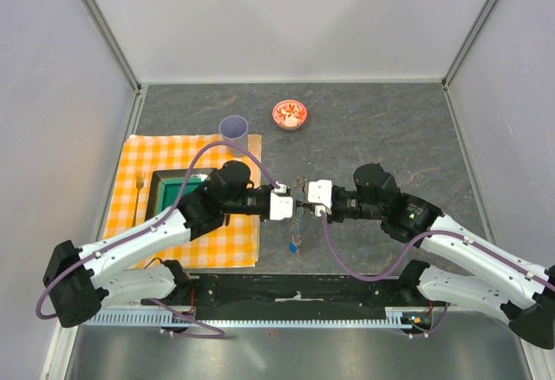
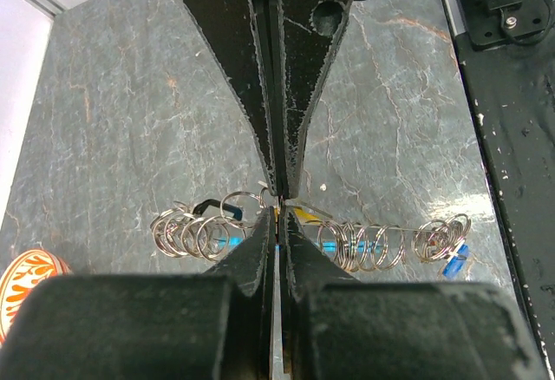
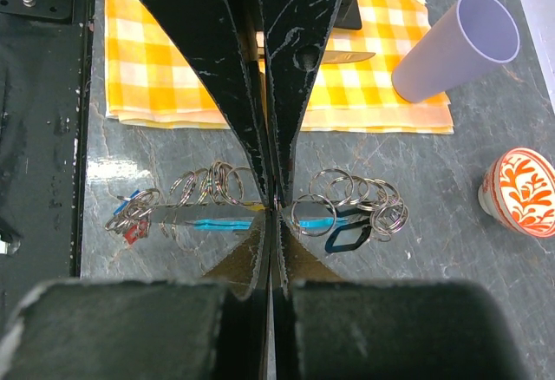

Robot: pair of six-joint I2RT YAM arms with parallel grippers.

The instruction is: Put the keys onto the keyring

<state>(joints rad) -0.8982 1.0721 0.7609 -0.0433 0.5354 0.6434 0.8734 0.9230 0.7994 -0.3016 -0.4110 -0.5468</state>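
The keyring (image 3: 217,222) shows edge-on as a thin line of wire with its light-blue crescent piece. It runs from the side toward the arms' bases out toward the red patterned bowl (image 3: 520,191). Many small split rings crowd along the wire in bunches on both sides of the fingertips. The keys (image 2: 444,241) and their tags hang among them: a black tag (image 3: 347,239) on the bowl side, and a red tag (image 3: 132,232) and a blue tag (image 2: 453,263) at the end nearest the base rail.

The left gripper (image 2: 278,219) and the right gripper (image 3: 276,215) meet tip to tip at the middle of this row. Each has its jaws pressed together with no gap, and they appear to pinch the wire where it passes between them. All of this sits over the grey stone-patterned table (image 2: 130,111). Farther off are an orange checked cloth (image 3: 173,59) carrying a table knife (image 3: 342,55), and a lilac cup (image 3: 455,46) at its corner.
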